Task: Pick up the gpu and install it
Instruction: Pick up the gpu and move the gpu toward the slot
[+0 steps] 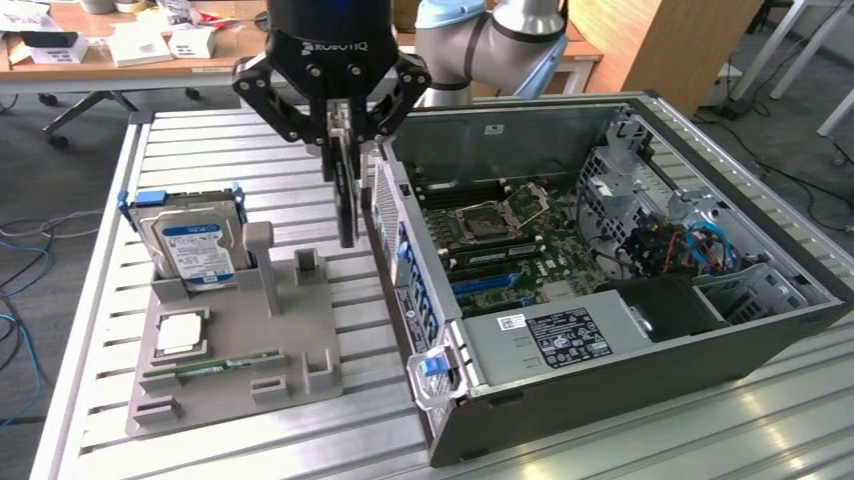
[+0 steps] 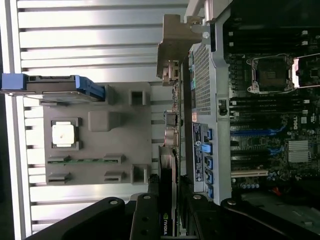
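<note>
My gripper is shut on the gpu, a thin dark card that hangs edge-on and upright from the fingers. It is lifted clear of the grey fixture and hovers just outside the rear wall of the open computer case. In the wrist view the gpu runs from between the fingers out to its silver end bracket, alongside the case's perforated back panel. The motherboard, with its blue slots, lies exposed inside the case.
On the grey fixture a silver hard drive stands in a blue bracket, a CPU sits in a recess, and a slim RAM stick stands on its long edge. The slatted metal table carries everything. A cluttered desk stands behind.
</note>
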Motion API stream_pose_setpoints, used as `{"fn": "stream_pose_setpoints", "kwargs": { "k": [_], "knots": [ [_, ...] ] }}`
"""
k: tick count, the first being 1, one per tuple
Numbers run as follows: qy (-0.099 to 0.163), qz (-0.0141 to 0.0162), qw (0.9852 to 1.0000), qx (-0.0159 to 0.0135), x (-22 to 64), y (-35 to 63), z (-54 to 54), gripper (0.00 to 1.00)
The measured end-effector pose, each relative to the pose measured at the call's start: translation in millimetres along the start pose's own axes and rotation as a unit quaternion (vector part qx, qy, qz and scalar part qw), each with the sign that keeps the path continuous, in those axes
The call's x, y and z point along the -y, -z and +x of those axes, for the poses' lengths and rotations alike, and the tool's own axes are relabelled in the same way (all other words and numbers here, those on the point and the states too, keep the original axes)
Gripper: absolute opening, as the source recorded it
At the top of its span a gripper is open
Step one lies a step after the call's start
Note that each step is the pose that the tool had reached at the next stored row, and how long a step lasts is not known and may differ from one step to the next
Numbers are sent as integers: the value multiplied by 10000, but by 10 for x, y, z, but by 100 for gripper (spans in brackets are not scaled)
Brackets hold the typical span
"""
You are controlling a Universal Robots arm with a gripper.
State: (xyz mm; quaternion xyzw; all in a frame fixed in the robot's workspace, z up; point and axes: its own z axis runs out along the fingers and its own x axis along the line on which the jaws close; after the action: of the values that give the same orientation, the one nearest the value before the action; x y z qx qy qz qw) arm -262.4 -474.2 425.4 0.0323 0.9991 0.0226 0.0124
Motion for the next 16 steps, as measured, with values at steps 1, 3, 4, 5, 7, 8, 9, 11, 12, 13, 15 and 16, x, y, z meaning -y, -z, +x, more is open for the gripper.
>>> {"fn": "stream_pose_setpoints", "kwargs": {
  "k": [1, 3, 4, 5, 7, 8, 9, 11, 12, 13, 15, 16],
  "knots": [
    [0, 0, 10000, 1, -2, -1, -37, 27],
    [1, -1, 10000, 0, -7, -4, -116, 27],
    [1, -1, 10000, 0, -10, -5, -157, 27],
    [0, 0, 10000, 0, -13, -5, -198, 27],
    [1, 0, 10000, 0, -18, -7, -283, 27],
    [1, 0, 10000, 0, -20, -9, -327, 27],
    [1, -1, 10000, 0, -23, -10, -370, 27],
    [0, 0, 10000, 0, -29, -12, -454, 27],
    [1, 0, 10000, 0, -32, -13, -496, 27],
    [1, 1, 10000, 0, -35, -14, -542, 27],
    [0, 0, 10000, 0, -40, -17, -627, 27],
    [1, 0, 10000, 0, -43, -18, -671, 27]
  ]
}}
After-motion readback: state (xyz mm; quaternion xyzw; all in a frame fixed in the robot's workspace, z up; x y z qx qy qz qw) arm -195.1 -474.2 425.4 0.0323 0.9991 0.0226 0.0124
